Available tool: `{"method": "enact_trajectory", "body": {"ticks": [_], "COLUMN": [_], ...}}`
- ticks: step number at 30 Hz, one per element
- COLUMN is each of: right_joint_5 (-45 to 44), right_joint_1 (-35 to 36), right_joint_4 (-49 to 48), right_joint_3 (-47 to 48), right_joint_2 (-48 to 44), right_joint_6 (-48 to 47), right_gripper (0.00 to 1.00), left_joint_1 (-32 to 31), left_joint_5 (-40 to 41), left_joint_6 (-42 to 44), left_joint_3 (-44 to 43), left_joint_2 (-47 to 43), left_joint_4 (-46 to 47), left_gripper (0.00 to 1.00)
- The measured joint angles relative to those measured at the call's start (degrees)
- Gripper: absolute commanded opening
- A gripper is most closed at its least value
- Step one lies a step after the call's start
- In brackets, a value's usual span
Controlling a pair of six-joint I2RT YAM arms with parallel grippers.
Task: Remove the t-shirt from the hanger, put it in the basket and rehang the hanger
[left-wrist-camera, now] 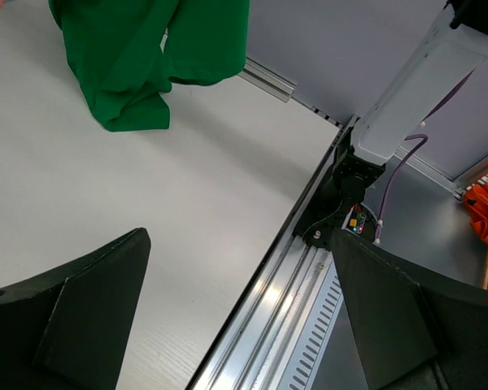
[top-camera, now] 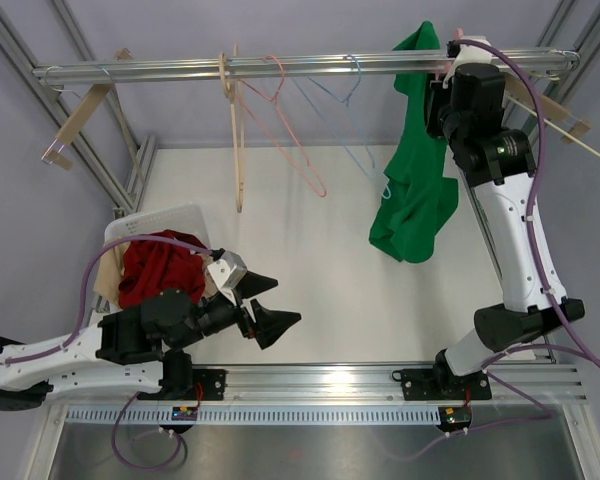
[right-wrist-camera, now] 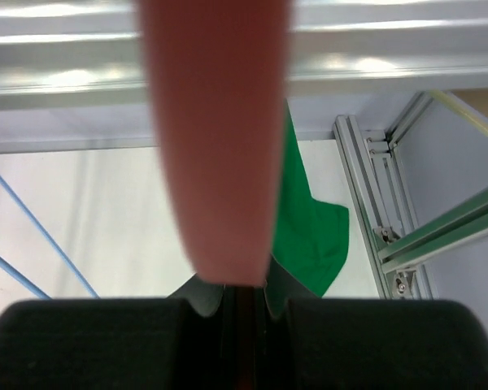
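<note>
Right tool (right-wrist-camera: 242,296) grips the pink hanger (right-wrist-camera: 215,146) beside the green t-shirt (top-camera: 415,200).

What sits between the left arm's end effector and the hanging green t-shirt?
Nothing: only bare white table separates the left end effector from the green t-shirt, as the top and left wrist views show.

Top view overhead, wrist views close, all sharing t-shirt (top-camera: 415,200)

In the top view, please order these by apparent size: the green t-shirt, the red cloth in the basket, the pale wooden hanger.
1. Green t-shirt, though it hangs nearer the camera.
2. Red crumpled cloth.
3. Pale wooden hanger, seen edge-on.
</note>
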State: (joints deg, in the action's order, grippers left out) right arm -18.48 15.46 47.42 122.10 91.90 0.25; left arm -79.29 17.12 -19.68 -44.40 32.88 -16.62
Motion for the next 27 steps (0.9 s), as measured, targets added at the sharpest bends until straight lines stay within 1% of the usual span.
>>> {"method": "enact_trajectory", "body": {"ticks": [2,5,9,11,16,19,23,25,27], "right_joint_5": [0.0,-0.1,-1.2,-1.7,-2.4,-4.8,-8.5,-10.0,-11.1], "right_joint_1": [0.0,0.1,0.8,1.4,2.9,5.8,14.1,18.4,20.1], "right_joint_4": [-3.1,-7.6,-10.7,-11.8,-13.1,-12.5,-9.0,-6.5,-4.9], "right_joint_3": [-5.3,-16.2,-28.1,-32.2,-38.0,-42.3,-48.0,-48.4,-47.1], "right_joint_2": [-3.0,-9.5,-17.9,-21.4,-27.7,-31.6,-38.8,-42.7,-45.9], "right_joint_6": [0.2,1.9,4.9,6.1,9.2,13.4,19.4,21.9,23.6], "right_gripper": [0.00,0.00,0.00,0.00,0.00,0.00,0.00,0.00,0.00], "left_joint_1": [0.0,0.0,0.0,0.0,0.0,0.0,-1.4,-4.3,-7.3], "left_joint_5": [-0.1,-0.9,-2.4,-3.2,-5.0,-7.3,-9.2,-9.1,-8.9], "left_joint_6": [0.0,0.0,-0.1,-0.3,-0.9,-1.4,-1.7,-1.1,-0.2], "left_joint_3": [0.0,0.0,-0.1,-0.2,-1.2,-3.0,-6.7,-8.7,-11.1], "left_joint_2": [0.4,1.4,3.3,4.2,6.4,8.6,14.2,17.9,21.6], "left_joint_4": [0.0,0.1,0.4,0.4,0.7,1.2,3.5,4.2,4.4], "left_gripper": [0.99,0.99,0.99,0.99,0.99,0.99,0.99,0.99,0.99]}}
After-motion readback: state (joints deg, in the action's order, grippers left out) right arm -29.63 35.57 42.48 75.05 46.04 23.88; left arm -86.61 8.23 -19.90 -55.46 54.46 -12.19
